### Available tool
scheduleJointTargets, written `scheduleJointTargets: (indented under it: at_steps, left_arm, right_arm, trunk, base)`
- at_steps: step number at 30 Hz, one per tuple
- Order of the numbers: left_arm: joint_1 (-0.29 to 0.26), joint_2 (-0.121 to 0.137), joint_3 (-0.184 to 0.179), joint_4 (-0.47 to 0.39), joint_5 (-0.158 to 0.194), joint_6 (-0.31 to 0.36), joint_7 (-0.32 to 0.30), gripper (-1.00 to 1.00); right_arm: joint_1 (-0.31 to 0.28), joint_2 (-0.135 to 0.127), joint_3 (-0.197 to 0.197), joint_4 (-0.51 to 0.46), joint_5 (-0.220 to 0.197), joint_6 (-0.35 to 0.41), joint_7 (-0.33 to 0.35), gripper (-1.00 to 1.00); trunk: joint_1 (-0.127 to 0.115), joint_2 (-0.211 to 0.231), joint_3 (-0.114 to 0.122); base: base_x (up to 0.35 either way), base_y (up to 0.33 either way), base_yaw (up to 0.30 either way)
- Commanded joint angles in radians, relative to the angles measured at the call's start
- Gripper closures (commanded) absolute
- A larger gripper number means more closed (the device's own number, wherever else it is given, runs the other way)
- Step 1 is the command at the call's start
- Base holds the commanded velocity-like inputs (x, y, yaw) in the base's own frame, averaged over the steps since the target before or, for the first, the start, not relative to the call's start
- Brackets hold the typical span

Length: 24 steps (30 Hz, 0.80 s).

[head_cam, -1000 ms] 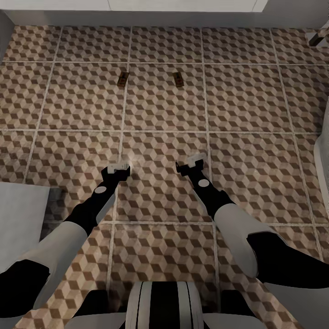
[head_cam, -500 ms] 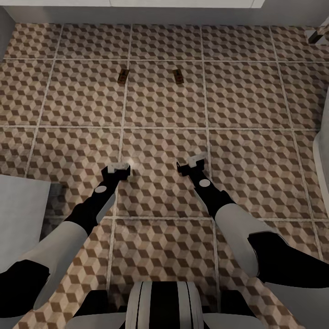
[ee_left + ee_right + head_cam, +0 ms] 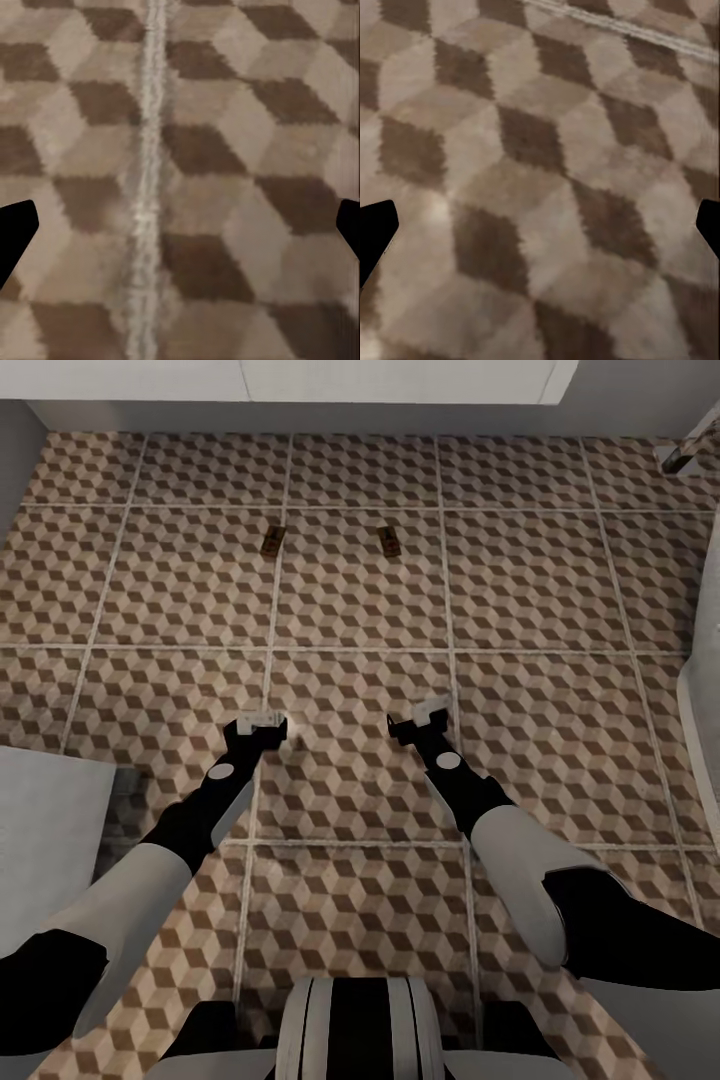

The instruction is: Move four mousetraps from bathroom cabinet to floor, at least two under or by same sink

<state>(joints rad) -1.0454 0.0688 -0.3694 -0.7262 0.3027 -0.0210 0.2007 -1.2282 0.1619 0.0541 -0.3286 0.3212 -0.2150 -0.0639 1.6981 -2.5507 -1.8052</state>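
Head view: two mousetraps lie on the bathroom floor well beyond my spread, empty left hand and right hand. I'd judge I should fetch the rest next.

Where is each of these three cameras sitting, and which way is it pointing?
Head view: on the robot's head, looking down at the tiled floor, two mousetraps, both arms, left gripper, right gripper.
Left wrist view: by the left gripper, facing tiles and a grout line; dark fingertips at the edges.
Right wrist view: by the right gripper, facing tiles; dark fingertips.
Shared: all show the same cube-patterned floor.
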Motion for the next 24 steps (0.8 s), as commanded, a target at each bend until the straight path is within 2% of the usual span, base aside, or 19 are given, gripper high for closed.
scheduleJointTargets:
  at_steps: [1,6,14,15,24]
  left_arm:
    - [-0.001,0.002,-0.012,-0.001,0.010,-0.002,0.009,-1.00]
    - [-0.001,0.002,-0.034,0.002,0.012,-0.002,0.010,-1.00]
    - [0.000,0.000,-0.047,0.012,0.013,-0.003,0.010,-1.00]
    - [0.000,-0.004,-0.055,0.025,0.013,-0.004,0.010,-1.00]
    - [0.002,-0.009,-0.063,0.074,0.014,-0.014,0.008,-1.00]
  right_arm:
    - [-0.001,0.000,0.004,0.001,0.006,-0.001,-0.007,-1.00]
    - [-0.001,-0.009,0.004,0.003,0.005,-0.001,-0.006,-1.00]
    - [0.002,-0.024,0.004,0.007,0.003,-0.002,-0.005,-1.00]
    - [0.005,-0.037,0.004,0.008,0.002,-0.002,-0.004,-1.00]
    - [0.013,-0.046,0.004,0.014,0.001,-0.038,-0.004,-1.00]
  trunk:
    - [0.000,0.000,0.004]
    - [-0.003,0.001,0.023]
    - [-0.006,0.003,0.054]
    - [-0.007,0.003,0.058]
    - [-0.011,0.005,0.092]
  base:
    - [0.000,0.000,0.000]
    - [0.000,0.000,0.000]
    - [0.000,0.000,0.000]
    - [0.000,0.000,0.000]
    - [0.000,0.000,0.000]
